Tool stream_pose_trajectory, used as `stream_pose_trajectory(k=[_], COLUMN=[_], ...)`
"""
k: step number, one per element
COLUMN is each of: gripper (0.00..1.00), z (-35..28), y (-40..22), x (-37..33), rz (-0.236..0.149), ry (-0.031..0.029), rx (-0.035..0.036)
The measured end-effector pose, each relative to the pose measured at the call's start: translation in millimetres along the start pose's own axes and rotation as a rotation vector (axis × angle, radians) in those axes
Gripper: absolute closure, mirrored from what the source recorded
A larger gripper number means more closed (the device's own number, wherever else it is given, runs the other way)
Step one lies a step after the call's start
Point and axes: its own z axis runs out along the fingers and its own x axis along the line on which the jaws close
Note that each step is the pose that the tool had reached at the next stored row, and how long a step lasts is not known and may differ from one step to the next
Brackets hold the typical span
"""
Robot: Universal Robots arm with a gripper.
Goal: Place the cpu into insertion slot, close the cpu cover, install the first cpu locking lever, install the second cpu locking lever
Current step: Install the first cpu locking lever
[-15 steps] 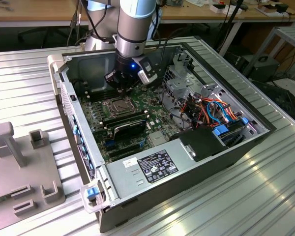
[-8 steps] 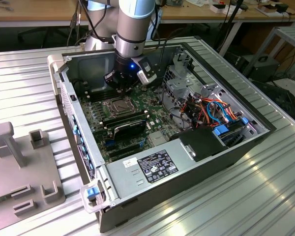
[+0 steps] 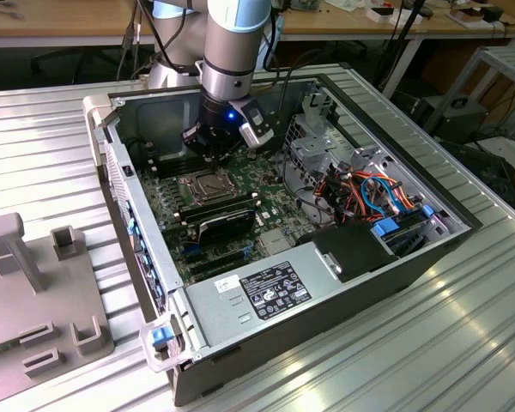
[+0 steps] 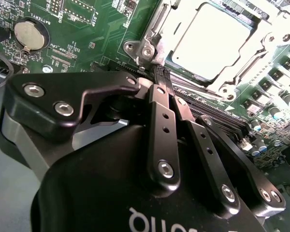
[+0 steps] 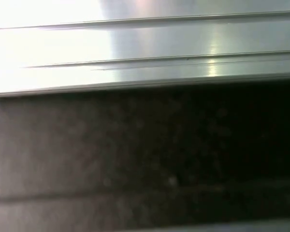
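A robot arm is reaching down into an open computer case [image 3: 326,283] that is sitting on a ribbed metal table [image 3: 463,343]. Its black gripper [image 4: 160,77] is hovering just beside one corner of the insertion slot [image 3: 185,184], low over the green board [image 4: 101,29]. The fingers [image 4: 157,121] are pressing together at their tips, with nothing visible between them.

The cpu [image 4: 208,38] is lying flat in the slot, its pale metal top showing through the opening of the cover [image 4: 157,29], which is lying down over it. In the exterior view the slot is sitting near the board's edge by the case's left wall.

A round coin battery [image 4: 29,35] is sitting on the board, well apart from the slot, with small white print beside it. A black label [image 3: 262,287] with white print and symbols is covering the power supply's top at the case's near edge. White lettering is running across the gripper's body, cut off by the frame.
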Motion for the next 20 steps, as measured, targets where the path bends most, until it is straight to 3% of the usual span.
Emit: stream_pose_trajectory(k=[20], gripper=[0.89], z=[-1.7], y=[-3.9], x=[-0.4], rz=[0.000], ry=[0.0014], rx=[0.0009])
